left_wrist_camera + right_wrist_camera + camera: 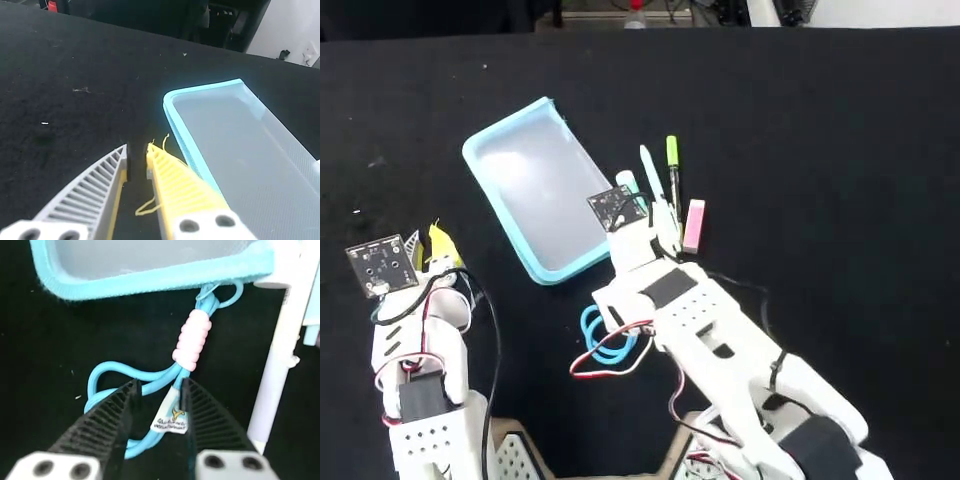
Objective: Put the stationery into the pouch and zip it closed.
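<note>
Pens (672,160) and a pink eraser (694,226) lie beside the right end effector (158,386), part open astride the cord (107,371) of the pouch (535,185), which lies diagonally.

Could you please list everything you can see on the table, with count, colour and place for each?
pouch: one, light blue with a clear face, centre-left.
cord: one, blue with pink beads, attached at the pouch's edge.
white pen: one, right of the pouch.
green-capped pen: one, beside the white pen.
eraser: one, pink, right of the pens.
table: one, black.
left end effector: white and yellow, left of the pouch.
right end effector: black, straddling the cord.
</note>
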{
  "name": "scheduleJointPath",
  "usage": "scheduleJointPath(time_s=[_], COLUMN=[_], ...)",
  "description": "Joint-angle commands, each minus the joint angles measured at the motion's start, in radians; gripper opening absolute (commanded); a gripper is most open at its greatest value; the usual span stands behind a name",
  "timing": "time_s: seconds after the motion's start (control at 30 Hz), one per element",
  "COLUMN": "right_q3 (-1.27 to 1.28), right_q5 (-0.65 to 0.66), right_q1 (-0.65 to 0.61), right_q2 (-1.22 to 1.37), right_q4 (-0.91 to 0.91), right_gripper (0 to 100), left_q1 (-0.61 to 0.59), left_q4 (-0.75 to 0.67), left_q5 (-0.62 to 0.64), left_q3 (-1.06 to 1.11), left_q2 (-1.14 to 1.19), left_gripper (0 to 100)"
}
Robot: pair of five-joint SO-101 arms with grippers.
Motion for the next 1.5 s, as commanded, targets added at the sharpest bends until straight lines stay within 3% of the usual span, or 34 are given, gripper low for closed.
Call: scheduleJointPath(time_s=[0.0,0.17,0.33,0.4,0.47,0.53,0.6,0.9,1.0,1.17,1.23,1.37,1.47], right_q3=[-0.031,-0.030,-0.064,-0.067,-0.067,-0.085,-0.114,-0.147,-0.068,0.002,0.013,0.033,-0.015], right_q5=[-0.005,-0.003,-0.005,-0.002,0.008,0.066,0.137,0.474,0.608,0.770,0.816,0.865,0.822], right_q1=[-0.015,-0.018,-0.017,-0.017,-0.002,0.034,0.083,0.210,0.215,0.331,0.368,0.390,0.390], right_q2=[0.059,0.165,0.209,0.211,0.203,0.188,0.137,-0.213,-0.269,-0.306,-0.300,-0.300,-0.300], right_q4=[-0.094,-0.195,-0.178,-0.164,-0.160,-0.127,-0.060,0.407,0.457,0.494,0.503,0.494,0.502], right_gripper=[22.7,24.0,22.8,14.8,0.5,3.8,0.8,1.5,1.5,2.1,8.3,23.5,22.7], left_q1=[0.012,0.012,0.013,0.015,0.013,0.013,0.013,0.013,0.018,0.013,0.013,0.013,0.013], left_q4=[0.006,0.006,0.006,0.006,0.006,0.006,0.006,0.005,0.003,0.005,0.005,0.005,0.005], left_q5=[-0.002,-0.002,-0.002,-0.002,-0.002,-0.002,-0.002,-0.002,-0.002,-0.002,-0.002,-0.002,-0.002], left_q3=[0.022,0.022,0.022,0.022,0.022,0.022,0.022,0.022,0.022,0.022,0.022,0.022,0.022], left_q2=[-0.003,-0.003,-0.003,-0.003,-0.003,-0.003,-0.003,-0.003,-0.003,-0.003,-0.003,-0.003,-0.003], left_gripper=[8,8,8,8,8,8,8,8,8,8,8,8,8])
